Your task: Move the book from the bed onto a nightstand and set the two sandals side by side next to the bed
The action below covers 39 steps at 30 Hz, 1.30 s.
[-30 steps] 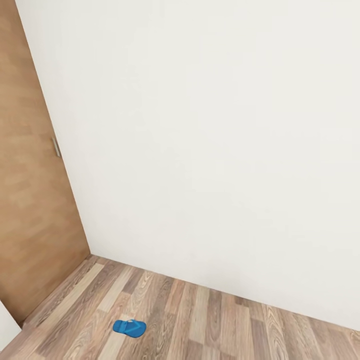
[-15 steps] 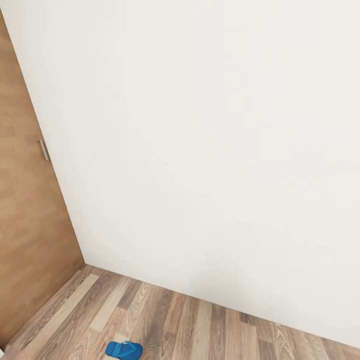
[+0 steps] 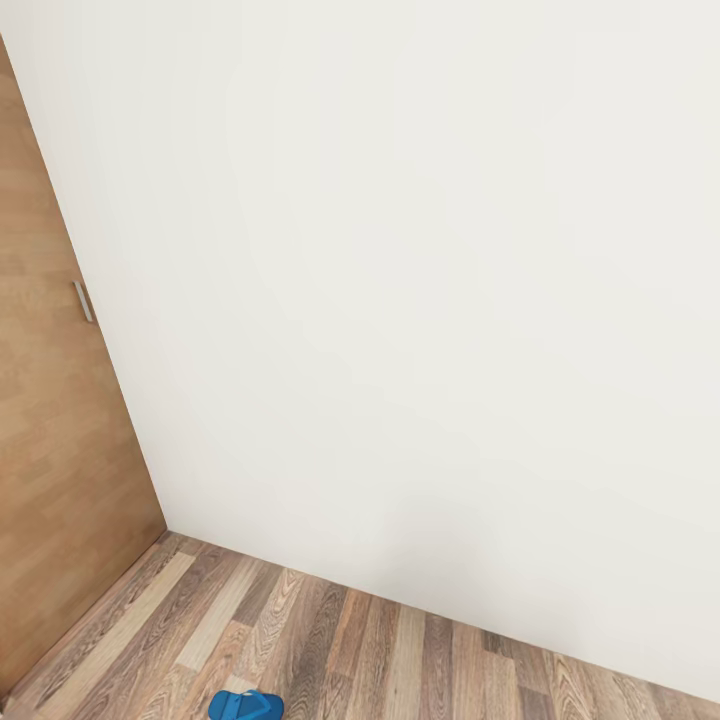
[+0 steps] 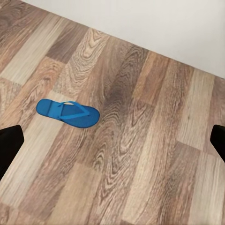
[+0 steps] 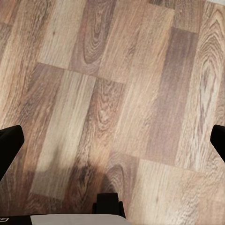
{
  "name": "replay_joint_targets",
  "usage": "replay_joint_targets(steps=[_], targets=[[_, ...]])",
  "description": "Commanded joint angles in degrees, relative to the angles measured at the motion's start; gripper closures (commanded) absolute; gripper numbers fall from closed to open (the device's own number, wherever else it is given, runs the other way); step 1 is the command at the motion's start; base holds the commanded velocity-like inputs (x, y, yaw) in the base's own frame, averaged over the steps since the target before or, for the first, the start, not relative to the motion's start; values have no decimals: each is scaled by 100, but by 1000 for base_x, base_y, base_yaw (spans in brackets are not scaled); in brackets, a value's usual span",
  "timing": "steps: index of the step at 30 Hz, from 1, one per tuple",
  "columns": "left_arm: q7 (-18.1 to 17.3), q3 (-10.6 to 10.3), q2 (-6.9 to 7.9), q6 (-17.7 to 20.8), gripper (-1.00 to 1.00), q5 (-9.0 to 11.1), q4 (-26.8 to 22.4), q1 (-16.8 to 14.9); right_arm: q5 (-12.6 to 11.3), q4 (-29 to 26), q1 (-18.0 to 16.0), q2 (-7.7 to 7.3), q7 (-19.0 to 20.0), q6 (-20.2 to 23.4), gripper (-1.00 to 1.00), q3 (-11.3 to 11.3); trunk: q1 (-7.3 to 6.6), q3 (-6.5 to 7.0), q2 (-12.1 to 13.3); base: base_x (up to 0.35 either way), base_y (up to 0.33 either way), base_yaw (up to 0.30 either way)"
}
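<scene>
One bright blue sandal [image 4: 68, 112] lies flat on the wood-plank floor [image 4: 140, 154], strap side up. In the head view this sandal [image 3: 246, 706] is cut by the lower edge, near the corner of the room. My left gripper [image 4: 113, 143] hangs open above the floor, its black fingertips [image 4: 9, 145] spread wide, with the sandal ahead of it and off to one side. My right gripper [image 5: 113, 143] is also open over bare planks. The book, the bed and the nightstand are out of view.
A plain white wall [image 3: 420, 300] stands close ahead. A brown wooden door [image 3: 50, 440] with a small metal handle [image 3: 82, 301] meets it at the left. Part of my own base [image 5: 108, 208] shows in the right wrist view.
The whole head view has shifted, so the camera moved: the door and sandal slid left and down, and the sandal now sits at the lower edge.
</scene>
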Motion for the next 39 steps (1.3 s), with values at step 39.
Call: replay_joint_targets(steps=[39], targets=[[2,3,0,-12,-100,51,-1,-1,-5,1,-2,4,-2,-16,-100,-3,0,-5,-3,104,0,75]])
